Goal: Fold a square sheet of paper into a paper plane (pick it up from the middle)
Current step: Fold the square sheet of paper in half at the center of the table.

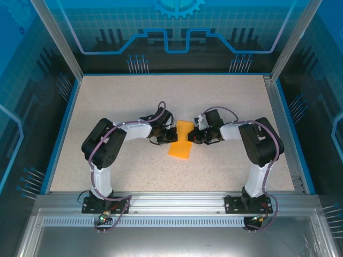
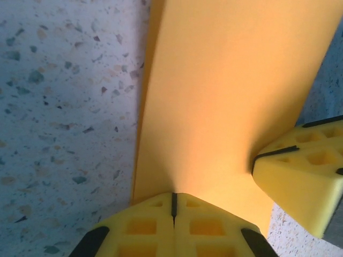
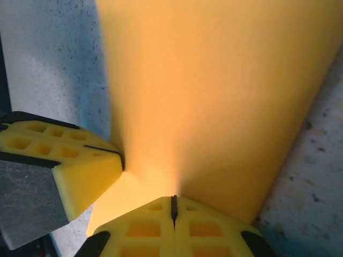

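The square sheet of paper (image 1: 181,144) is orange-yellow and lies bent at the middle of the speckled table. It is pinched in at its waist, and its wider near end spreads toward the arms' bases. My left gripper (image 1: 173,134) is shut on its left edge, and my right gripper (image 1: 194,134) is shut on its right edge. In the left wrist view the sheet (image 2: 225,96) rises from my closed left gripper (image 2: 173,196), with the right gripper's fingers (image 2: 300,171) nipping it at lower right. In the right wrist view the sheet (image 3: 214,96) fans out from my right gripper (image 3: 173,199), and the left gripper's fingers (image 3: 64,160) bite it at left.
The speckled tabletop (image 1: 118,101) is bordered by a blue rim (image 1: 59,134). Aluminium posts (image 1: 56,37) stand at the back corners. A metal rail (image 1: 171,201) carries both arm bases at the near edge.
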